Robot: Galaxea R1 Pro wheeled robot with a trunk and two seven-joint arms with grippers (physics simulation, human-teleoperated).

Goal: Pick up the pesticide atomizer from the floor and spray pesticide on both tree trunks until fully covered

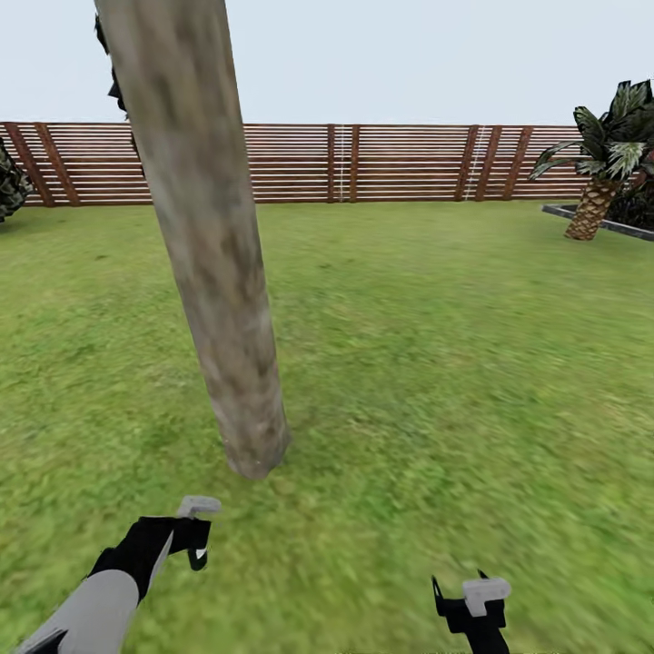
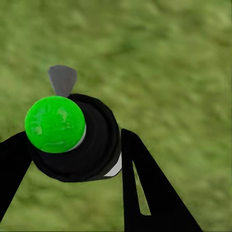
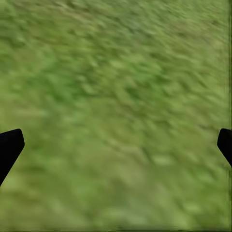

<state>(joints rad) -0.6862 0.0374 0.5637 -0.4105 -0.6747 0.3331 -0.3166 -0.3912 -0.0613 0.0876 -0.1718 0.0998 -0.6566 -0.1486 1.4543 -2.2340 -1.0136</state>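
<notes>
One thick, pale grey-brown mottled tree trunk [image 1: 213, 263] rises from the grass just ahead, left of centre, leaning slightly; its crown is cut off above the frame. My left gripper [image 1: 186, 536] is low at the left, just short of the trunk's foot. In the left wrist view it [image 2: 72, 159] is shut on the pesticide atomizer [image 2: 79, 145], whose black top carries a bright green ball and a small grey tab. My right gripper [image 1: 472, 604] hangs low at the right, open over bare grass [image 3: 116, 96], its fingertips [image 3: 9, 145] far apart.
A brown slatted fence [image 1: 363, 163] closes the lawn at the back. A short palm [image 1: 599, 173] stands by a dark raised border [image 1: 599, 222] at the far right, and a dark shrub [image 1: 9, 186] at the far left. Open lawn stretches right of the trunk.
</notes>
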